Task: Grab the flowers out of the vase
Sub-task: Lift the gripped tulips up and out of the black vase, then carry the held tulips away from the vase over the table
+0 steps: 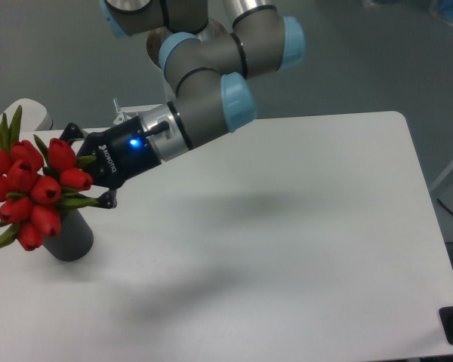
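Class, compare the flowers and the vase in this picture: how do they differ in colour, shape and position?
The flowers are bright red with green leaves; the vase is plain dark grey. The flowers form a loose, leaning bunch; the vase is a smooth upright cylinder. The flowers are held by the hand; the vase stands on the table. Both sit at the table's left edge.

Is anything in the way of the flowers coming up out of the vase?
Nothing visible. The gripper is closed on the flowers just above the vase, and the space above the bunch is open, with only the arm off to its right.
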